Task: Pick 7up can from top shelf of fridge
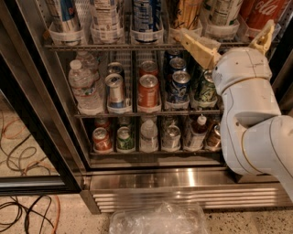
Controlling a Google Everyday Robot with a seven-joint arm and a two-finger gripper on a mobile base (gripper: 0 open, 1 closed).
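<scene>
The 7up can [223, 9], green and silver-white with a white text panel, stands in a clear cup holder on the top shelf [114, 46] of the fridge [183, 180]; its top is cut off by the picture edge. My gripper [223, 29] is open in front of that shelf, on the right. One beige finger [197, 45] reaches left of the can's holder and the other finger [265, 36] rises on its right. My white arm [249, 105] covers the right ends of the lower racks.
A tall red Coca-Cola can [262, 11] stands right of the 7up can, and a yellow can [185, 11] and blue cans stand to its left. Short cans and a water bottle [84, 87] fill the lower racks. Black door frame [32, 114], floor cables [23, 210] and a plastic bag [158, 219] lie below.
</scene>
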